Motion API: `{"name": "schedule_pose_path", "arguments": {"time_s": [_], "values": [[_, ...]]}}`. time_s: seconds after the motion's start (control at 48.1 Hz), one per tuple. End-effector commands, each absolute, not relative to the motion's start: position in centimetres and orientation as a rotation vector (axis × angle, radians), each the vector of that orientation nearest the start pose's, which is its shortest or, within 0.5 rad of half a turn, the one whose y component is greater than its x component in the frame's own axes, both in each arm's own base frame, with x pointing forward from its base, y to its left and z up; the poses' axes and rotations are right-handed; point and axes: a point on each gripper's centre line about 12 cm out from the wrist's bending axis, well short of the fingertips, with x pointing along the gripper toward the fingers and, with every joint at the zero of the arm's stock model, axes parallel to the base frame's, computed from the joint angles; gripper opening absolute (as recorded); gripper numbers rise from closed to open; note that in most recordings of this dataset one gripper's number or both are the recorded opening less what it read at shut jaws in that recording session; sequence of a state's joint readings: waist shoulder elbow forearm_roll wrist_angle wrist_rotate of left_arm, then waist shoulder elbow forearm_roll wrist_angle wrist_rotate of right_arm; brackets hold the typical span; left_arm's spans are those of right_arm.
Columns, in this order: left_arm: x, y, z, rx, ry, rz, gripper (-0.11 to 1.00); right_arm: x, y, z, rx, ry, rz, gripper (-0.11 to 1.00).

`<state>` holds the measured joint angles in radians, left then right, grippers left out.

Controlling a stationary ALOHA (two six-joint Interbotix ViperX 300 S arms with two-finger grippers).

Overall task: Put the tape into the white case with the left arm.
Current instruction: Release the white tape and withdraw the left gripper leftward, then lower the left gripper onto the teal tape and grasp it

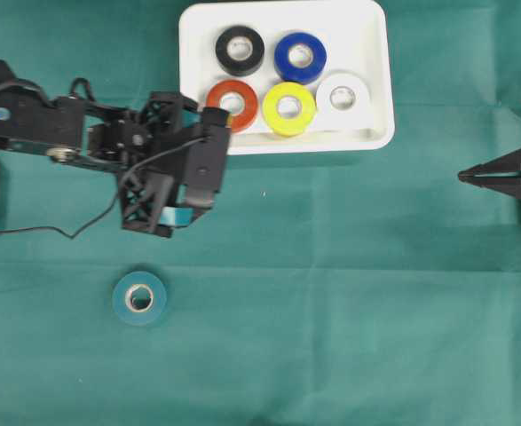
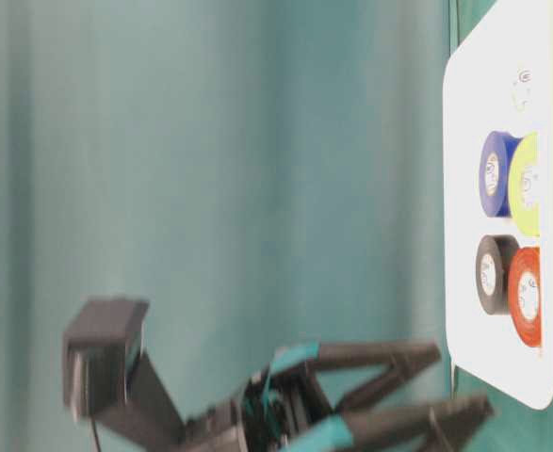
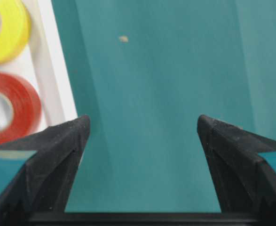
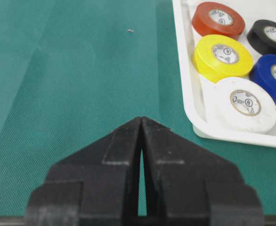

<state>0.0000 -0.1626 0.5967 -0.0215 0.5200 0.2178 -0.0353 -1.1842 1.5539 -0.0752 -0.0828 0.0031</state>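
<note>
While my left claw (image 1: 178, 182) hangs with its fingers spread wide and nothing between them, just beside the near rim of the white case (image 1: 375, 53), a teal tape roll (image 1: 139, 298) lies flat on the green cloth, apart from it. Five rolls sit inside the case. My right claw (image 4: 141, 123) is pressed together, empty.

L gripper (image 2: 450, 384) open, empty, just beside white case (image 2: 464, 141) w/ five rolls visible
</note>
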Motion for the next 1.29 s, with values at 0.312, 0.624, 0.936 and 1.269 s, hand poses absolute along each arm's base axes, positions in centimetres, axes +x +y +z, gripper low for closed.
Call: {"name": "schedule_pose_path", "arguments": {"time_s": [0.312,0.624,0.936,1.269], "values": [[29.7,-1.5,21.8,0.196,0.816,-0.132,0.93,14.0,-0.4,15.8,-0.064,0.274,-0.020,-0.09],[24.8,-1.3,21.2,0.192,0.744,-0.124,0.93,14.0,-0.4,15.8,-0.064,0.274,-0.019,-0.09],[22.6,-1.2,20.5,0.194,0.735,-0.123,0.92,14.0,-0.4,15.8,-0.062,0.273,-0.020,-0.09],[22.3,-1.4,20.4,0.198,0.733,-0.133,0.92,14.0,-0.4,15.8,-0.064,0.274,-0.020,-0.09]]}}
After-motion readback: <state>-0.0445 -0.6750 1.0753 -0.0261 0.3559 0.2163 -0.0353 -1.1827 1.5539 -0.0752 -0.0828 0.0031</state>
